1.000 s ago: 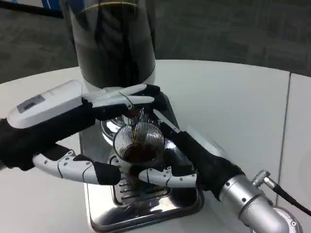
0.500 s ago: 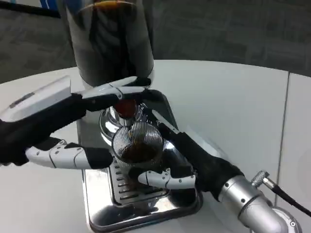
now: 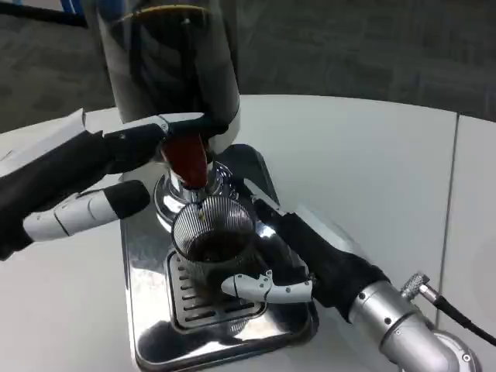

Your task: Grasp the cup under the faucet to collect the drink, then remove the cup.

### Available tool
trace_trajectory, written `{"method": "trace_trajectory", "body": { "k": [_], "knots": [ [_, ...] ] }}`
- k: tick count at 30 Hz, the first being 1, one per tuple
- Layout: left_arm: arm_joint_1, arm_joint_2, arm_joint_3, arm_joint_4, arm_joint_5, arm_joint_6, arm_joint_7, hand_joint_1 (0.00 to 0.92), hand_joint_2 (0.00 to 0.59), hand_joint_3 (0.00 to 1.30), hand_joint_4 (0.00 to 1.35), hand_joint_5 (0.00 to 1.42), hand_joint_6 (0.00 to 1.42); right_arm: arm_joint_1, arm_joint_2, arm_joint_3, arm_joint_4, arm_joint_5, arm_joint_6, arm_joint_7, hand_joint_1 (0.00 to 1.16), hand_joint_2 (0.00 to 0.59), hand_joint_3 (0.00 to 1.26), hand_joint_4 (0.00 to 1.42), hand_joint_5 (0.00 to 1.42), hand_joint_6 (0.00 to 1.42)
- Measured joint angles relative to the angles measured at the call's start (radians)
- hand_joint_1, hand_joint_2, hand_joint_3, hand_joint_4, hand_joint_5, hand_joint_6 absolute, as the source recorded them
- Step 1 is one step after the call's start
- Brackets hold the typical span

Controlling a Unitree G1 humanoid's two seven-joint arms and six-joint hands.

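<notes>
From my station I see the right robot hand [image 3: 291, 260] open around the cup [image 3: 213, 240] at the cup's right side, not grasping it. One white finger curls across the front of the cup low down, and the black palm is a little apart from its right wall. The cup is a clear ribbed glass, upright, with dark drink inside reaching roughly the middle of it. It stands on the slotted grille of the shiny metal drip tray [image 3: 151, 310], directly to the left of that robot hand's palm.

Just above the cup, and above and to the left of the right robot hand, is the faucet [image 3: 188, 164] with its red handle, mounted at the foot of the dark drink dispenser [image 3: 167, 66]. The cup's rim sits right beneath the spout.

The left robot hand [image 3: 101, 178] is up and to the left of the cup. Its upper fingers [image 3: 174, 124] reach across the top of the red handle and touch it; a lower finger points toward the chrome base of the faucet, apart from the cup. I cannot tell whether that robot hand is actually clenched on the handle or only resting against it.

The tray sits on the white tabletop [image 3: 372, 163], which stretches away to the right of the right robot hand.
</notes>
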Motion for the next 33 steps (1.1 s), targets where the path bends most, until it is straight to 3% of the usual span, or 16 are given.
{"method": "trace_trajectory", "body": {
  "k": [7,11,22,33],
  "knots": [
    [0.015,-0.009,0.023,-0.017,0.002,0.017,-0.007,0.000,0.121,0.20,0.12,0.27,0.30,0.000,0.003,0.002,0.000,-0.001,0.000,-0.006,0.63,0.199,0.00,0.08,0.08,0.06],
    [0.028,-0.012,0.037,-0.022,0.004,0.017,-0.009,0.000,0.121,0.20,0.12,0.27,0.30,0.001,0.009,0.003,0.000,-0.001,0.000,-0.014,0.66,0.205,0.06,0.14,0.15,0.09],
    [0.045,-0.022,0.059,-0.029,0.011,0.017,-0.012,0.000,0.121,0.20,0.13,0.28,0.30,0.001,0.017,0.006,0.000,-0.013,0.002,-0.026,0.66,0.199,0.12,0.16,0.18,0.10],
    [0.055,-0.025,0.078,-0.029,0.012,0.018,-0.017,0.000,0.120,0.21,0.13,0.28,0.30,-0.001,0.005,0.004,-0.001,-0.037,0.002,-0.025,0.63,0.199,0.08,0.05,0.05,0.05]
  ]
}}
